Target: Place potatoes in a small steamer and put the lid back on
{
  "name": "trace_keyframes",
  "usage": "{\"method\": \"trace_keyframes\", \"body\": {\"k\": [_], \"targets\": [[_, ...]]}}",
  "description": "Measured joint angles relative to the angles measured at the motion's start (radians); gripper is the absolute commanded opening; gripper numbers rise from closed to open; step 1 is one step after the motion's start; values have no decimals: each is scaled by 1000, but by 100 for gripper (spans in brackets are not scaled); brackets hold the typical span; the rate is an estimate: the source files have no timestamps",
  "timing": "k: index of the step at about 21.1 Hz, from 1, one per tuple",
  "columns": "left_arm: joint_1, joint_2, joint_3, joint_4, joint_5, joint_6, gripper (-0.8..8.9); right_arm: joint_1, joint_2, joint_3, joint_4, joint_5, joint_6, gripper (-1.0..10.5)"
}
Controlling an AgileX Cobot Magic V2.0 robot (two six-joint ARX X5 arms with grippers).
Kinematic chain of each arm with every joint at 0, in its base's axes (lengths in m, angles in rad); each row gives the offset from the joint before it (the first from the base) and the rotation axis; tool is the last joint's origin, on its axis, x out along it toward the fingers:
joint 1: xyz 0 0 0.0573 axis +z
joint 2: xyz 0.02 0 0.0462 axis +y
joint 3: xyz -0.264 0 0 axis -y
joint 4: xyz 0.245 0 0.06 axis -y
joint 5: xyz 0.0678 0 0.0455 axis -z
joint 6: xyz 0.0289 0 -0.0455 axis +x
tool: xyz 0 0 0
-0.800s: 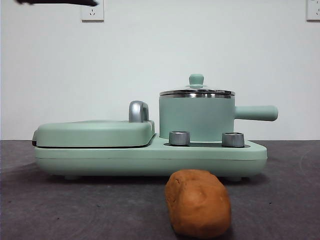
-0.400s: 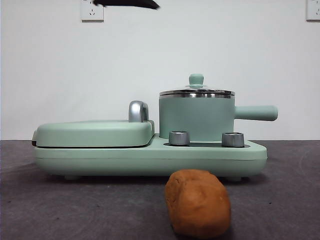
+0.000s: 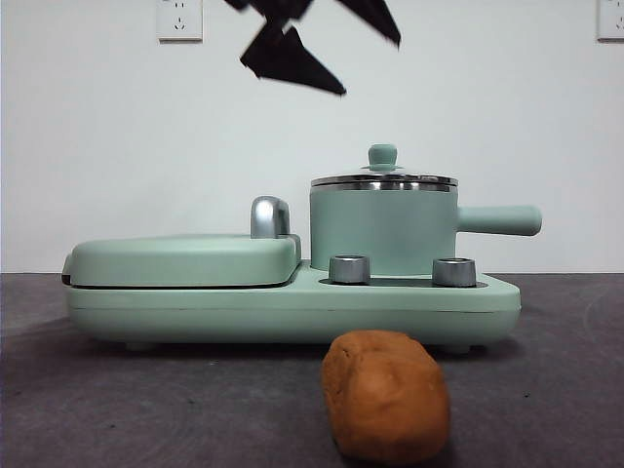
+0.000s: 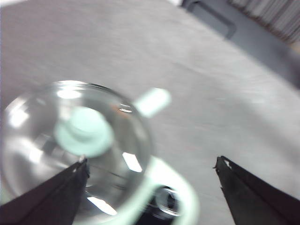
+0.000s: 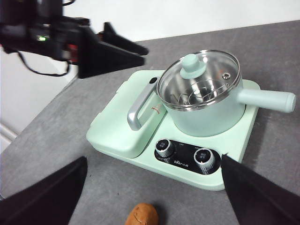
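A mint-green cooker base sits on a dark grey desk. On its right half stands the small steamer, its straight side handle pointing toward 3 o'clock in the front view. The glass lid rests on the steamer, its small mint knob on top. A flat griddle cover with a chrome handle fills the base's left half, and two silver dials sit on the front edge.

The potato lies on the desk just in front of the base, at 6 o'clock from the steamer.

The left gripper hangs above the lid at about 11 o'clock from the knob, jaws apart and touching nothing. The right gripper is high above the desk, jaws wide apart and holding nothing.
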Motion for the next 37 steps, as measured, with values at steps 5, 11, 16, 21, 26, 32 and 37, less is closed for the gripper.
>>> {"method": "trace_keyframes", "body": {"k": [5, 11, 16, 21, 26, 32, 37], "targets": [[-15, 57, 2, 57, -143, 48, 467, 0, 9, 0, -16, 0, -19, 459], [-15, 106, 4, 126, -163, 64, 512, 0, 21, 0, -16, -1, -33, 459], [-15, 134, 5, 191, -179, 67, 507, 0, 22, 0, -16, -1, -43, 459], [-15, 146, 6, 252, -180, 67, 499, 0, 23, 0, -16, -1, -49, 459], [-15, 169, 8, 272, -182, 67, 498, 0, 23, 0, -16, 0, -51, 459], [-16, 201, 8, 283, -183, 67, 496, 0, 23, 0, -16, 0, -51, 459], [-20, 216, 8, 291, -183, 72, 495, 0, 23, 0, -16, 0, -51, 458]]}}
